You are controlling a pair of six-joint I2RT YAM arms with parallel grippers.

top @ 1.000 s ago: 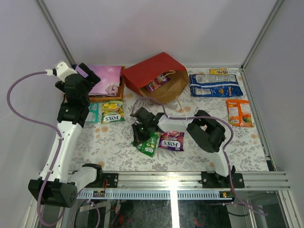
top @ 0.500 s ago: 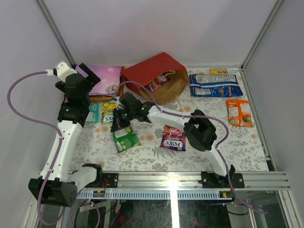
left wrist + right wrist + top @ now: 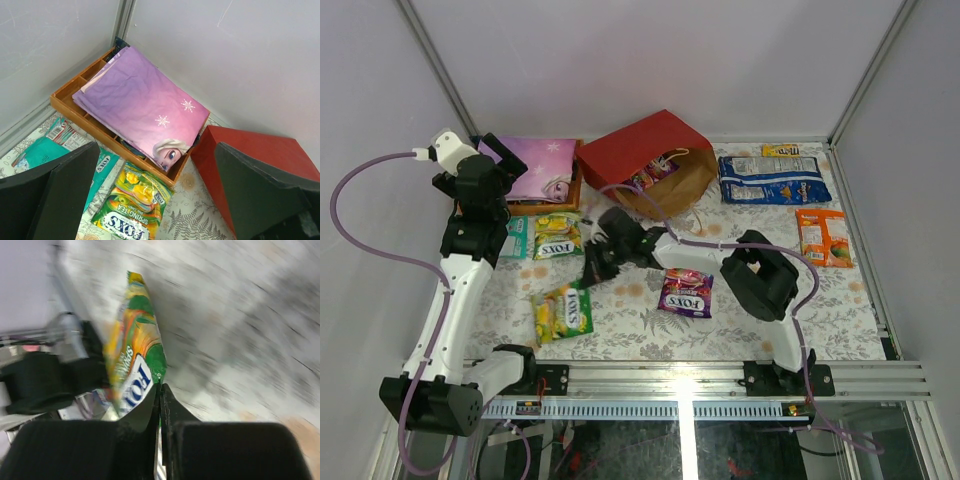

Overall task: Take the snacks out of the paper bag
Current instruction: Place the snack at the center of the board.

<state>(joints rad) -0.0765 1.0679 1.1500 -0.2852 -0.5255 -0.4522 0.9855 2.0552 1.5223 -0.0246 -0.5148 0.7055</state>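
The right fingers (image 3: 140, 435) were pressed together with the corner of a green candy packet between them, low over the desk (image 3: 640, 330). Just past their tips was the rest of the green candy packet (image 3: 563, 312), blurred in the wrist view. On the other side of those fingers, toward the right arm's elbow, a purple candy packet (image 3: 683, 293) lay on the desk. Beyond the fingers, toward the back wall, the red paper bag (image 3: 645, 150) lay on its side with its brown mouth open, and one small packet (image 3: 650, 178) showed inside the mouth. Further right of the bag lay a blue-white bag (image 3: 772, 180), a small yellow bar (image 3: 780, 150) behind it, and an orange packet (image 3: 823, 237) nearer the arms. The left fingers (image 3: 65, 195) were spread wide and empty, raised above the desk's back-left corner. Below them, between the tips, lay a yellow-green candy packet (image 3: 137, 205), with a teal packet (image 3: 45, 150) beside it under the left finger. Ahead of them stood an orange tray (image 3: 67, 102) holding a flat purple item (image 3: 140, 105).
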